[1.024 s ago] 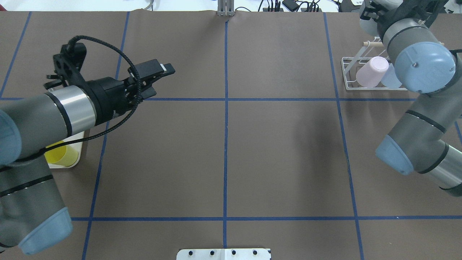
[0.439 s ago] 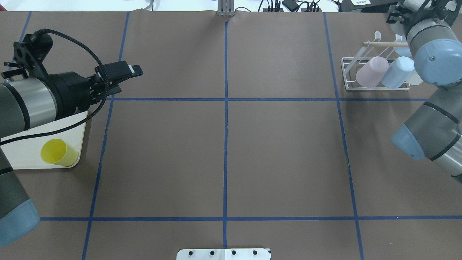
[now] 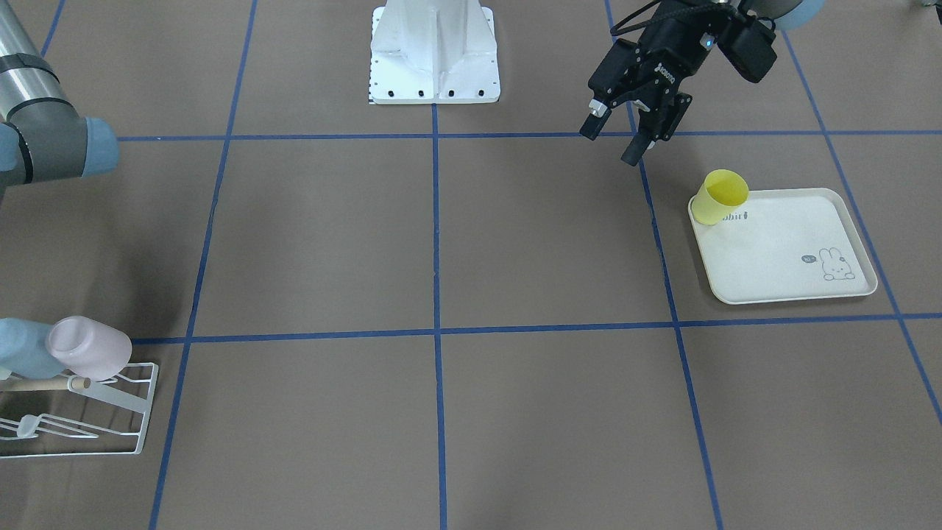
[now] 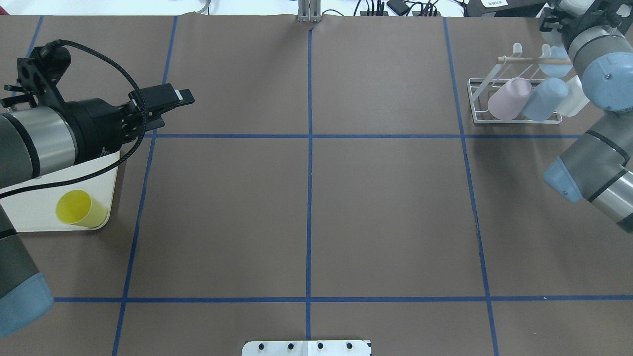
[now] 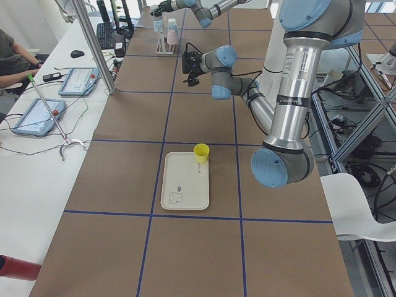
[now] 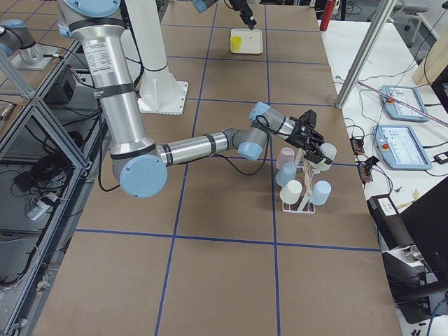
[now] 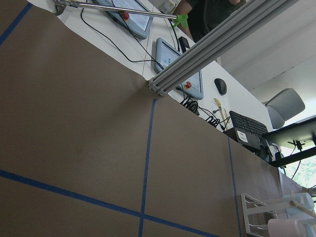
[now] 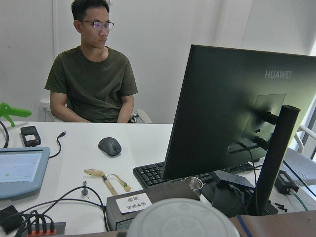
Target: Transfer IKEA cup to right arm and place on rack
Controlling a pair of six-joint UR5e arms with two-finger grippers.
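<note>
Front-facing view: the left gripper (image 3: 612,145) hangs above the table with its fingers spread and nothing between them. The yellow cup (image 3: 720,196) stands mouth-up on the near corner of the tray (image 3: 787,250). It is near the jaws, off beyond their tips, and not touching them. The rack (image 3: 143,412) is well apart from these jaws and carries a pink cup (image 3: 88,347) and a blue cup (image 3: 20,352). The right gripper is out of frame.

Overhead: the left jaws are likewise parted and empty, with the yellow cup back toward the robot from them. A white cup (image 4: 573,101) also sits on the rack. The right wrist is over the rack's far end, fingers hidden.

Left side view: it adds nothing about the jaws.

Right side view: the right gripper (image 6: 312,144) is right at the white cup. I cannot tell whether it is touching it.

Left wrist: bare table, with a corner of the rack far ahead of the jaws.

Right wrist: a pale round cup fills the bottom edge, close under the jaws. No fingers show, so I cannot tell whether they are clamped or let go.

My read is that several cups are racked. For the yellow one, the pick-up, the hand-over and the racking are all not yet done.
</note>
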